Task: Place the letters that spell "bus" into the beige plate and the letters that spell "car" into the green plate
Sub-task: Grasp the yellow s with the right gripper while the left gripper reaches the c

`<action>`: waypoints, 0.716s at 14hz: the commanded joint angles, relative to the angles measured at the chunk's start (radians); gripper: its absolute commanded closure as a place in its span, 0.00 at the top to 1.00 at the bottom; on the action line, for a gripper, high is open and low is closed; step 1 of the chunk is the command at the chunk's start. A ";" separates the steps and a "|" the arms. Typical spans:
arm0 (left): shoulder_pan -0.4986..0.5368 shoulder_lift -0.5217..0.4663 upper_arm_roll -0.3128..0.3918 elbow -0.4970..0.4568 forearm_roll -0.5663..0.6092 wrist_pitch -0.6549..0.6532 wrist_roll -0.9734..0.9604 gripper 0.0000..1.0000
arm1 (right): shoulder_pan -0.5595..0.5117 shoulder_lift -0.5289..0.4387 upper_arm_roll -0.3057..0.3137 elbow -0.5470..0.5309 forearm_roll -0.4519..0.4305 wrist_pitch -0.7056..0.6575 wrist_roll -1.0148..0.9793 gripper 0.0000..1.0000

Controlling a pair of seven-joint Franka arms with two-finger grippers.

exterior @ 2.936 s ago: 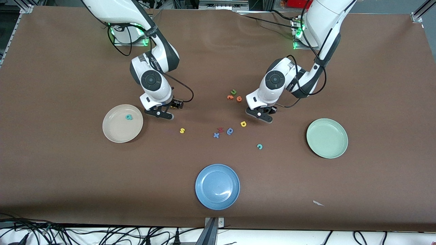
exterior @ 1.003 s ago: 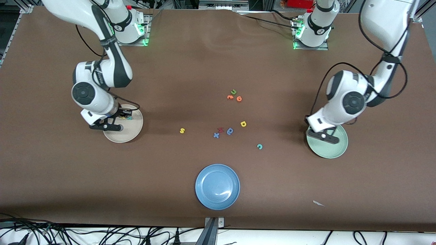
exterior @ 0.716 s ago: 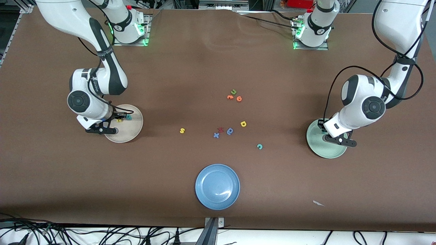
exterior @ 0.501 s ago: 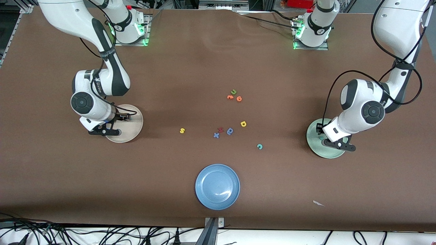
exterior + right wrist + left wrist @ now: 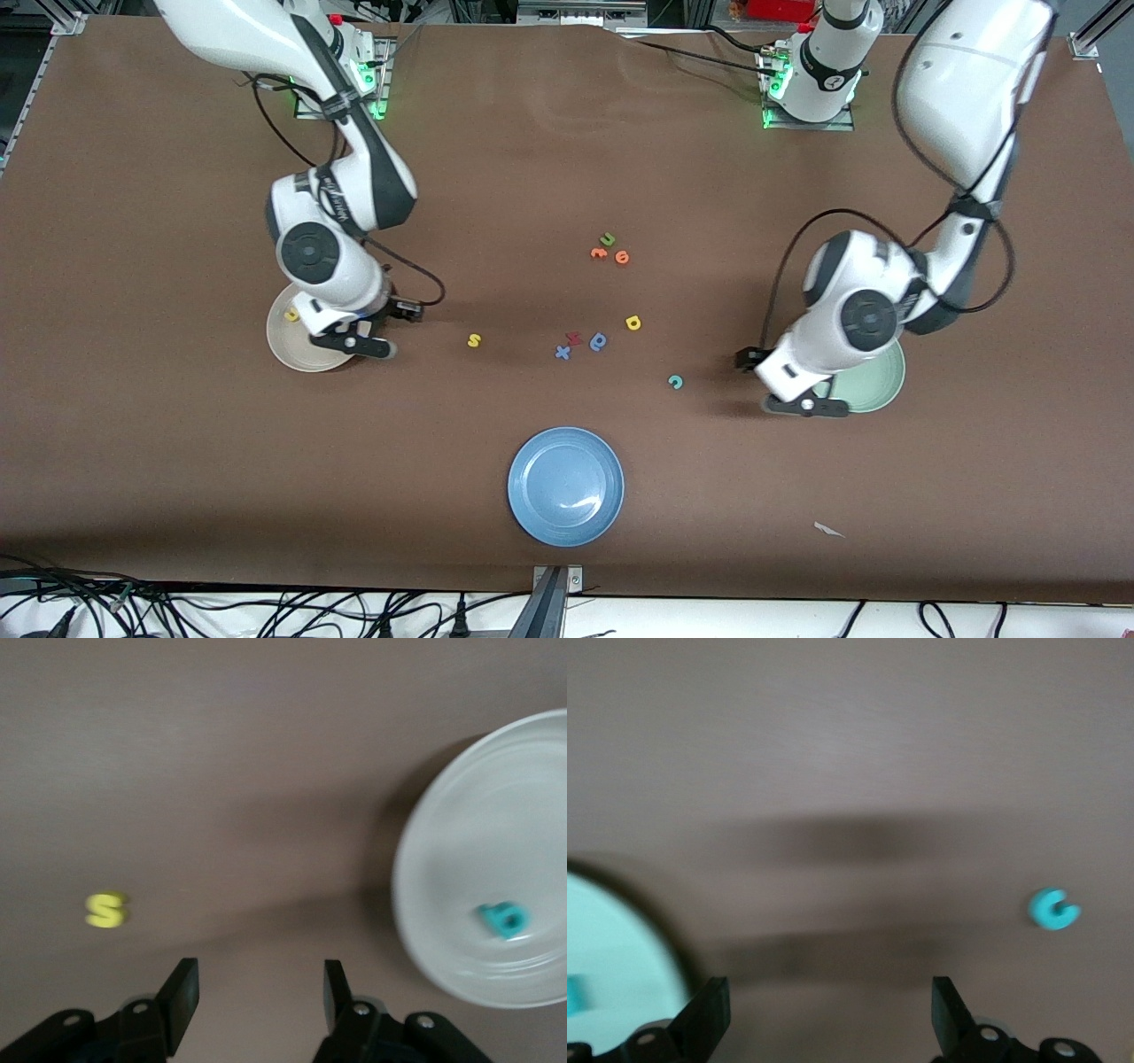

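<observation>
The beige plate [image 5: 297, 350] holds a yellow "u" [image 5: 291, 315] and a teal "b" [image 5: 505, 920]. My right gripper [image 5: 406, 310] [image 5: 259, 970] hangs open and empty over bare table between that plate [image 5: 461, 859] and the yellow "s" [image 5: 474, 339] [image 5: 106, 910]. The green plate [image 5: 877, 385] [image 5: 611, 948] holds a teal letter [image 5: 574, 997] near its middle. My left gripper [image 5: 746, 359] [image 5: 828, 992] is open and empty, over the table between the green plate and the teal "c" [image 5: 675, 382] [image 5: 1054, 909]. The yellow "a" [image 5: 633, 322] lies mid-table.
A blue plate [image 5: 565, 486] sits nearest the front camera. Beside the "a" lie a blue rounded letter [image 5: 599, 341], a red letter [image 5: 573, 337] and a blue "x" [image 5: 563, 353]. Orange letters [image 5: 611, 256] and a green "u" [image 5: 608, 238] lie farther back. A white scrap [image 5: 828, 529] lies near the front edge.
Both grippers opened over their plates, leaving the yellow "u" in the beige plate and a teal letter in the green one. Both hands then swung toward the middle of the table.
</observation>
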 commanded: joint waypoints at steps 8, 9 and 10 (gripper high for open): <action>-0.147 0.194 0.015 0.241 -0.050 -0.029 -0.328 0.97 | 0.071 0.287 0.028 0.261 0.013 0.087 0.230 0.58; -0.147 0.204 0.015 0.255 -0.048 -0.027 -0.338 0.95 | 0.082 0.290 0.028 0.261 0.008 0.089 0.230 0.54; -0.148 0.204 0.015 0.255 -0.050 -0.029 -0.346 0.93 | 0.082 0.293 0.028 0.261 0.001 0.089 0.230 0.48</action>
